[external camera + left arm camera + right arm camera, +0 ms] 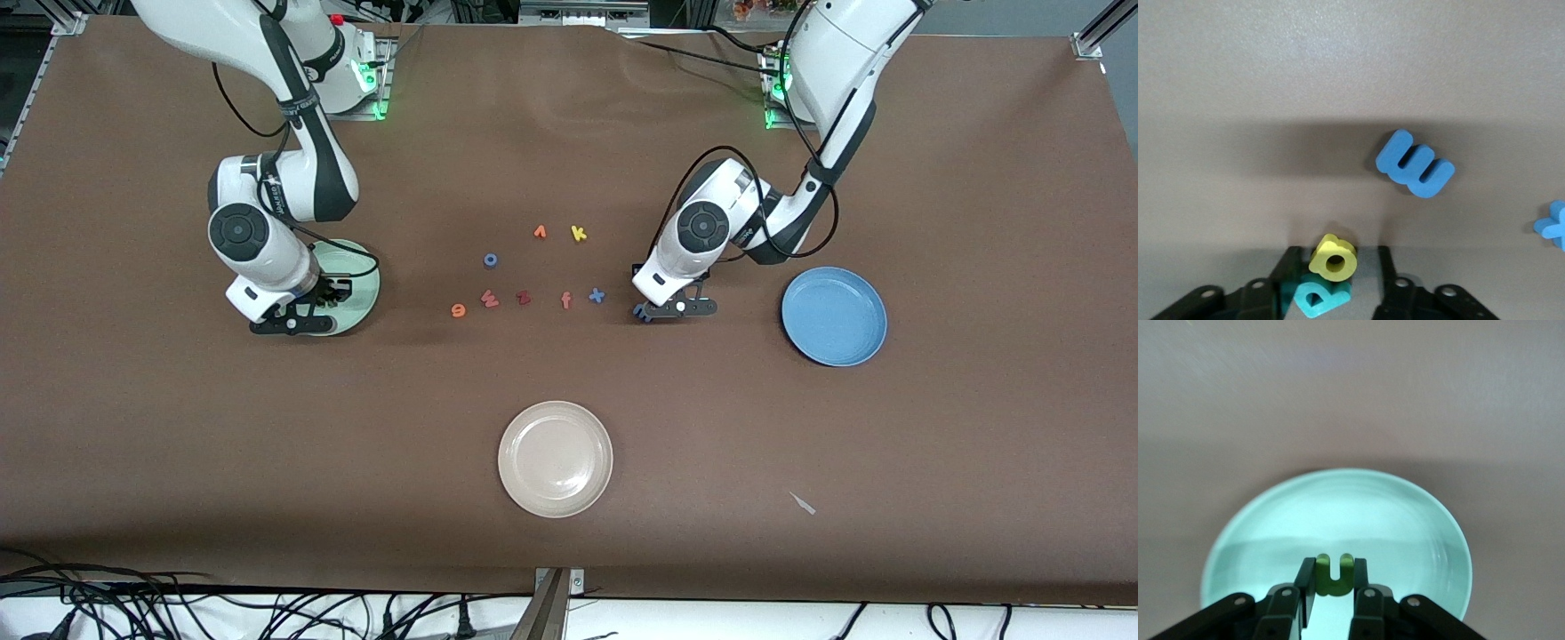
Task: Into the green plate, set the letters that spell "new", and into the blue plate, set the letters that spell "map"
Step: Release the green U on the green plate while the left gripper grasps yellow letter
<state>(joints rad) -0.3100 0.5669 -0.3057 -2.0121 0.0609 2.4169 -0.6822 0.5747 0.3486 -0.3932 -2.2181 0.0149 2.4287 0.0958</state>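
Right claw (1333, 587) pinching green n (1334, 575) over green plate (1258, 520). Left claw (1335, 280) spread, down on counter (267, 427) around yellow a (1333, 257), apparently atop teal p (1317, 298). Light, squashy foam; best gripped across flat sides.

Green n (1333, 575) pinched over green plate (1405, 520); blue plate (834, 316) bare
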